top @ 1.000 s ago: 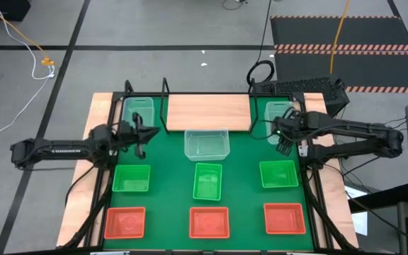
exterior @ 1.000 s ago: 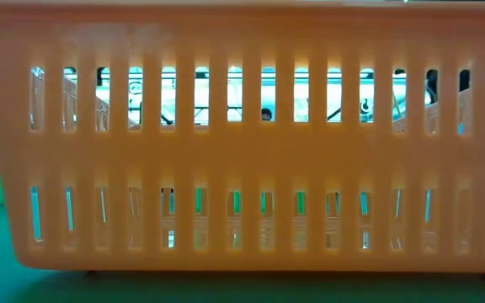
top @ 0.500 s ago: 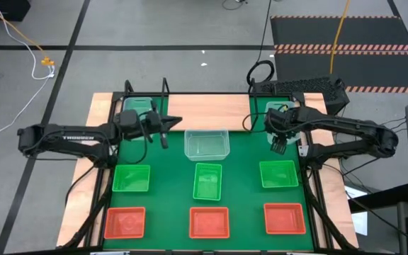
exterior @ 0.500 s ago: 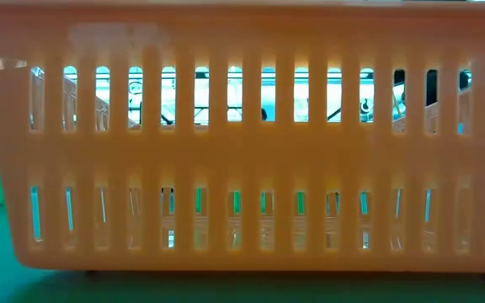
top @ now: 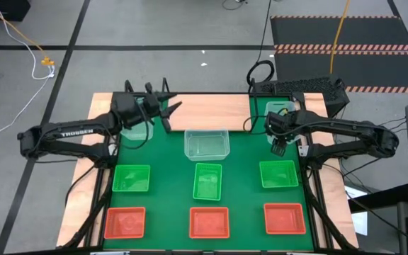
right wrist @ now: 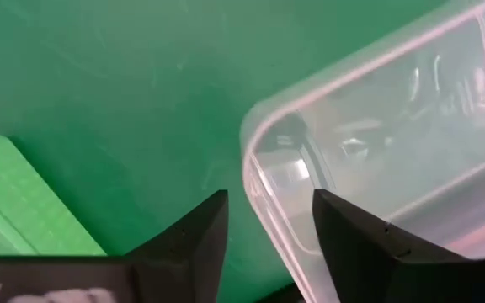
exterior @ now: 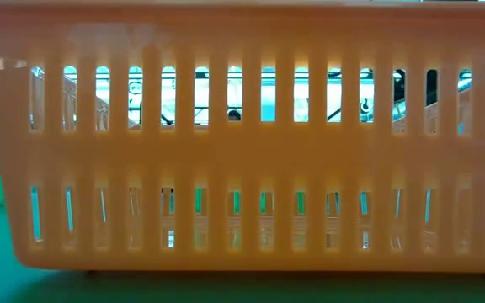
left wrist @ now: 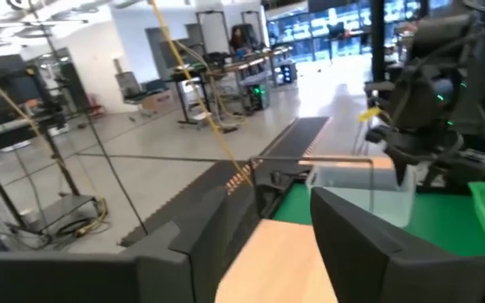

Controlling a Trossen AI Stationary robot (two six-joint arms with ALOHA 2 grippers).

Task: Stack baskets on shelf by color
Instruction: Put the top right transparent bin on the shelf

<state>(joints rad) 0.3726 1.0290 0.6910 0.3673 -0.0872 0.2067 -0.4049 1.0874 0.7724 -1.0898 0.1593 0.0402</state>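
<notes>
Red-orange baskets [top: 209, 222] lie nearest, green ones [top: 207, 180] behind — then the clear basket [top: 280, 122] just beyond the right gripper [top: 278, 147], jaws parted, empty. Left gripper [top: 167, 108], open, empty, hovers over the shelf [top: 207, 112].

1. Table [top: 99, 106]: wooden top, with a green mat [top: 243, 159] over its middle.
2. Shelf [top: 209, 112] stands along the far edge (board bare on top).
3. Clear baskets: one centre [top: 207, 144], just in front of the shelf; one far left [top: 139, 115]; one far right [top: 278, 113].
4. Green row mid-mat: left [top: 131, 178], centre [top: 207, 180], right [top: 278, 174].
5. Red row nearest: left [top: 125, 222], centre [top: 210, 222], right [top: 285, 218].
</notes>
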